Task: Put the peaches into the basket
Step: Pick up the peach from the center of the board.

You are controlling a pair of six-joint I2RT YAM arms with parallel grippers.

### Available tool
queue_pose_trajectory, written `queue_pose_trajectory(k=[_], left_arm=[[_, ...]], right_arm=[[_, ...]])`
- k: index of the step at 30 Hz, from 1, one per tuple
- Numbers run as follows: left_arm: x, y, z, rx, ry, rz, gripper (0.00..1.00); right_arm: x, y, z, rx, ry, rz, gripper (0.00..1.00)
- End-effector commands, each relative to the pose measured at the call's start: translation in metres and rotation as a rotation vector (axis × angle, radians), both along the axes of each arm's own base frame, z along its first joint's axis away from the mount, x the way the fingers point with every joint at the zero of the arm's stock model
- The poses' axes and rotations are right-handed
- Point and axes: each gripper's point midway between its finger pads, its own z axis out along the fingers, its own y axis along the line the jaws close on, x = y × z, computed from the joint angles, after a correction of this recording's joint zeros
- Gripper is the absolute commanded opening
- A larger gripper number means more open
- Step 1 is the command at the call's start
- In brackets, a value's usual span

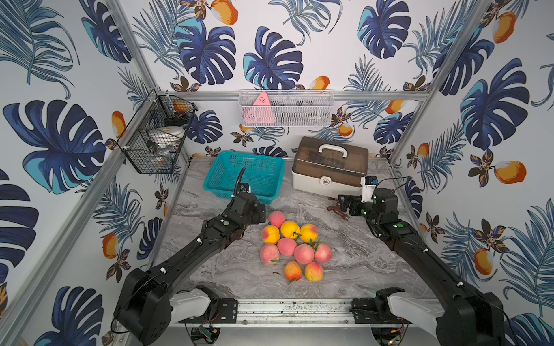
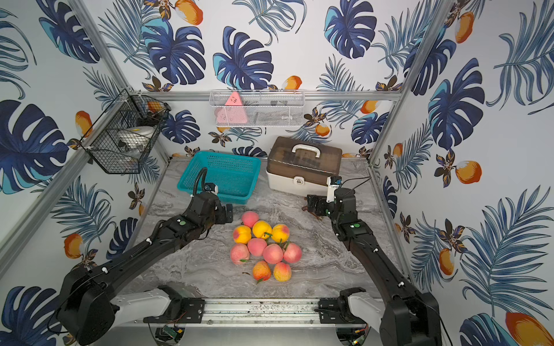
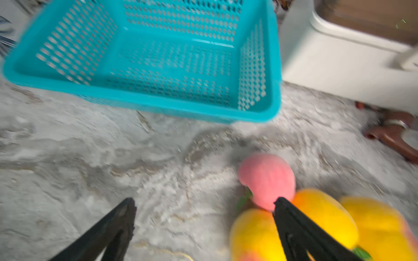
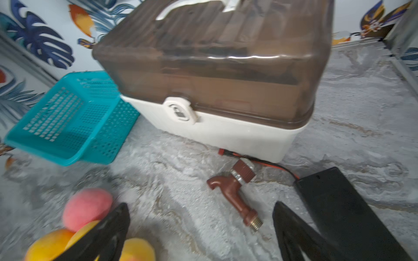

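Wide open, the left tool (image 3: 204,201) and right tool (image 4: 200,204) hold nothing — peaches (image 1: 295,247) cluster on the desk (image 1: 359,257), near the basket (image 1: 257,170).

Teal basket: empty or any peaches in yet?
Empty. The basket shows only its bare perforated floor in the left wrist view; the peaches lie clustered on the table.

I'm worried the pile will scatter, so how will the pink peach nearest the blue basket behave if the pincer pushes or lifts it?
The pink peach is round on a flat table, so a push would probably roll it. It seems to touch two yellow peaches, which may shift when it lifts. Its matte skin likely grips well.
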Motion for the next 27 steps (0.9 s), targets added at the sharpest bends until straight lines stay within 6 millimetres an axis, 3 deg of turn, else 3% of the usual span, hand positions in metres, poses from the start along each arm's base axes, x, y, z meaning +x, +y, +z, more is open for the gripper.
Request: queue_pose_trajectory(k=[1,5,11,21,27], left_arm=[[-0.038,-0.023,-0.023,-0.05,0.174,-0.076,0.99],[-0.061,-0.051,-0.031,-0.063,0.23,-0.173,0.99],[-0.078,-0.07,-0.041,-0.08,0.273,-0.233,0.99],[-0.11,-0.079,-0.051,-0.037,0.324,-0.283,0.99],[-0.131,-0.075,-0.055,0.033,0.343,-0.292,0.99]], right_arm=[[-0.039,0.028,-0.012,-0.022,0.113,0.119,1.0],[-0.073,0.066,-0.018,-0.061,0.162,0.27,1.0],[-0.093,0.085,-0.015,-0.007,0.218,0.391,1.0],[-0.105,0.12,-0.01,0.165,0.31,0.527,1.0],[-0.116,0.129,-0.025,0.094,0.315,0.595,1.0]])
